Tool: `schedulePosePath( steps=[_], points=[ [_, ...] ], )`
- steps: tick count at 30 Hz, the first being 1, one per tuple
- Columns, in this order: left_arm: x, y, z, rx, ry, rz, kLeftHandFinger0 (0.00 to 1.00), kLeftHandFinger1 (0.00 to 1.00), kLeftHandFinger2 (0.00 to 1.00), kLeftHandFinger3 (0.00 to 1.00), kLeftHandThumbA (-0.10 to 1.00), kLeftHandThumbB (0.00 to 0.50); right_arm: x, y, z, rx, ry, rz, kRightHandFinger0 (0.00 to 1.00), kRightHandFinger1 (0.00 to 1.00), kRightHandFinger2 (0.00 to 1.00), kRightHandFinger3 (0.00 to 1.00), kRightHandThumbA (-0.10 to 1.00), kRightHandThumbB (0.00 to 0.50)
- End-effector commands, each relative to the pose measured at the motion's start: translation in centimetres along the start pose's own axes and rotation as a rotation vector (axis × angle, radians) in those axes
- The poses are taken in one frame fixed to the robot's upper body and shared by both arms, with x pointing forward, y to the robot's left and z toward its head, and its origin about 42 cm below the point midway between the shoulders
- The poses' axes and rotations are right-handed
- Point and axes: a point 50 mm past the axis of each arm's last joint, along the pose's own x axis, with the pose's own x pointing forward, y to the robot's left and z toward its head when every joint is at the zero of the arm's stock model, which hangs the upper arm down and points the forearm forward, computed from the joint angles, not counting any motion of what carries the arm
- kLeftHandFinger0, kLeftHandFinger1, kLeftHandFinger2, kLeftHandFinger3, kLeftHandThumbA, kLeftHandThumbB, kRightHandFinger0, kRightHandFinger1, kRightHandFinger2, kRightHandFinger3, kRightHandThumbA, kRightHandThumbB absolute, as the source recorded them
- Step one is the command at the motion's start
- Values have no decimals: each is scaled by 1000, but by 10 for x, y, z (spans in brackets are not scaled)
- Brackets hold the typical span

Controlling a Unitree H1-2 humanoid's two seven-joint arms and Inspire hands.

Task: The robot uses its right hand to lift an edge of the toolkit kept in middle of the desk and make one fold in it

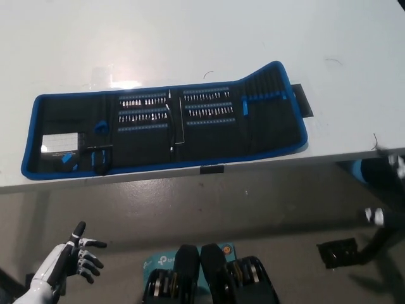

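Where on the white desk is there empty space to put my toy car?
The desk is bare behind the toolkit, all the way to the far edge, and also right of it near the corner. The front strip between the toolkit and the desk's edge is too narrow. The left hand rests below the desk, open.

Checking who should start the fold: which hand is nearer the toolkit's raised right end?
Right. The right hand sits just below and right of the toolkit's lifted right end, past the desk edge. The left hand rests open far off at lower left.
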Motion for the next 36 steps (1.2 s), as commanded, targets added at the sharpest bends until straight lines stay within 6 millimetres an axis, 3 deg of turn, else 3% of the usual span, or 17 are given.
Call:
schedulePosePath(
  steps=[1,2,3,5,6,9,14,15,16,20,22,24,28,29,31,34,36],
  points=[
    [-1,5,9,2,-30,-3,358,363,367,563,1000,500,18,-25,58,-6,-130,45,1000,1000,1000,1000,1000,452],
    [-2,5,11,8,-26,-4,372,378,383,576,1000,500,26,-29,80,-6,-200,46,1000,1000,1000,1000,1000,413],
    [-2,5,11,13,-22,-3,376,384,404,594,1000,500,31,-30,92,10,-227,39,1000,1000,1000,1000,1000,424],
    [-2,0,9,9,-19,-9,377,386,406,597,1000,500,28,-32,92,7,-221,41,1000,1000,1000,1000,1000,424],
    [-2,0,8,3,-23,-8,369,378,382,578,1000,500,37,-33,106,13,-280,31,834,908,1000,1000,1000,449],
    [-3,0,6,6,-21,-15,369,375,376,567,1000,500,50,-35,118,13,-297,44,952,1000,1000,1000,1000,412],
    [-2,-1,7,-3,-34,-18,352,357,362,563,1000,500,69,-34,113,77,-271,37,1000,1000,1000,1000,1000,381],
    [-2,0,6,-1,-37,-17,358,362,365,564,1000,500,77,-30,109,121,-233,18,1000,1000,1000,1000,1000,329],
    [-2,-1,7,-2,-36,-15,359,363,365,563,1000,500,82,-27,106,163,-208,9,1000,1000,1000,1000,1000,323],
    [-4,-4,4,-8,-33,-4,349,357,358,561,1000,500,100,-3,85,279,-106,-43,1000,1000,1000,1000,895,203],
    [-5,-6,1,-16,-31,-7,351,357,356,565,1000,500,104,6,77,292,-62,-48,1000,1000,1000,1000,920,196],
    [-7,-7,0,-24,-23,-2,379,358,352,542,1000,500,108,17,67,320,-16,-54,1000,1000,1000,1000,989,237],
    [-10,-9,-5,-27,-18,-11,388,369,369,575,1000,500,117,33,52,395,61,-110,1000,1000,1000,1000,945,202],
    [-10,-10,-5,-17,-18,-10,388,371,365,591,1000,500,119,35,51,450,69,-114,1000,1000,1000,1000,937,205],
    [-10,-9,-5,-18,-20,-4,372,357,352,588,1000,500,128,39,52,534,75,-150,1000,1000,1000,1000,963,288],
    [-9,-9,-4,-24,-28,-7,365,349,349,585,1000,500,135,41,55,579,89,-168,1000,1000,1000,1000,945,305],
    [-9,-9,-4,-24,-17,-4,388,368,357,585,1000,500,139,44,59,603,93,-179,1000,1000,1000,1000,923,276]
  ],
)
